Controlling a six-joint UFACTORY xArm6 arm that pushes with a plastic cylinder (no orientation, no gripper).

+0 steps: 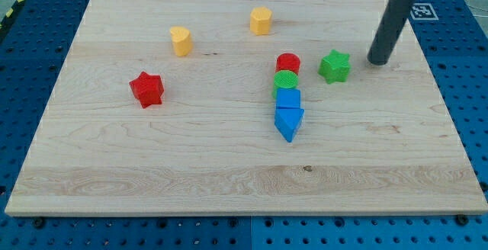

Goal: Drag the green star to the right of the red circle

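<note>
Camera view shows my tip [377,61] resting on the wooden board [229,181], just to the view's right of the green star [335,66]. It looks a little apart from the star, though the gap is hard to judge from here. My tip is only a plain dark rod, so it holds nothing.

The green star sits just to the view's right of the red circle [288,62], with a small gap between them. Below the red circle, in a tight line toward the view's bottom, come a green circle [286,82], a blue block [288,99] and a blue triangle [288,121]. Well to the star's left are a red star [146,88], a yellow heart [181,41] and a yellow block [261,20].
</note>
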